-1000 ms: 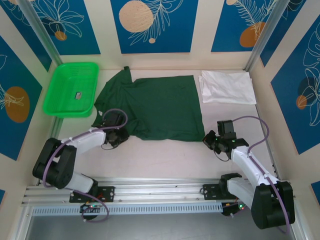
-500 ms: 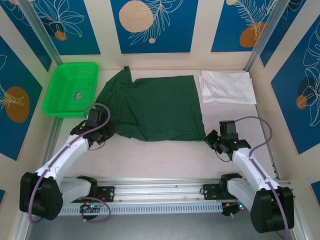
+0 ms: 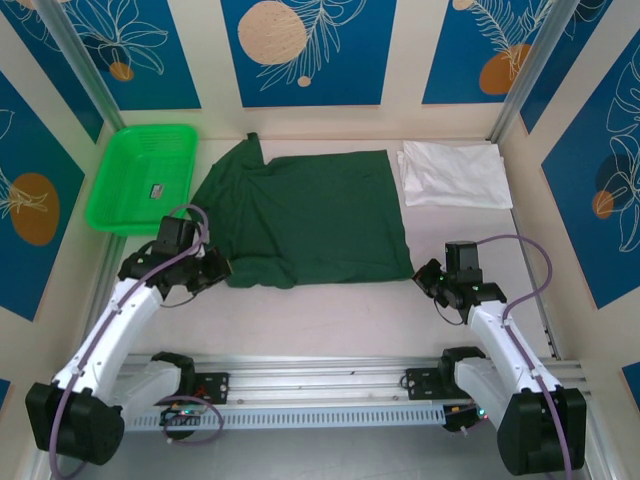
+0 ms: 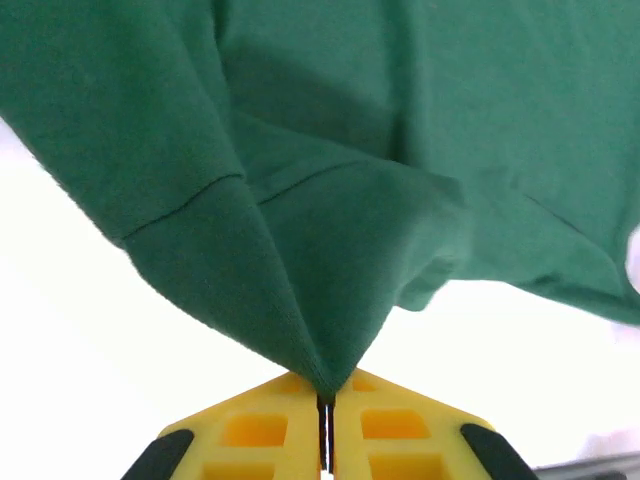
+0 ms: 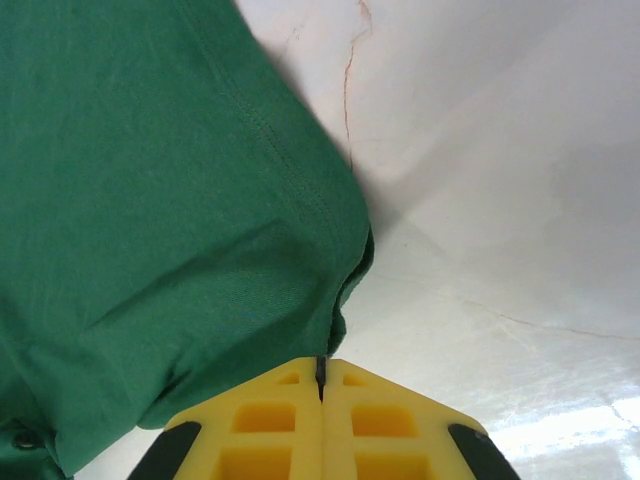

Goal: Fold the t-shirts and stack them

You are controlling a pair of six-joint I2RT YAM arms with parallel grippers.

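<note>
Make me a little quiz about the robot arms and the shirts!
1. True or false: the left gripper and the right gripper each pinch the dark green t-shirt.
2. Where is the white t-shirt? A: hanging from a gripper. B: lying to the right of the green one. C: under the green one.
3. Fill in: the bright green mesh ____ sits left of the shirts.
Key: 1 true; 2 B; 3 basket.

The spread shirt [image 3: 310, 215] lay on the table [image 3: 330, 310]. Left of it stood the basket [image 3: 115, 215], holding a small item [image 3: 157, 190]. Right of it, further back, lay the folded shirt [image 3: 455, 175]. The left gripper [image 3: 218, 268] held the spread shirt's near-left corner, the right gripper [image 3: 425, 278] its near-right.
</note>
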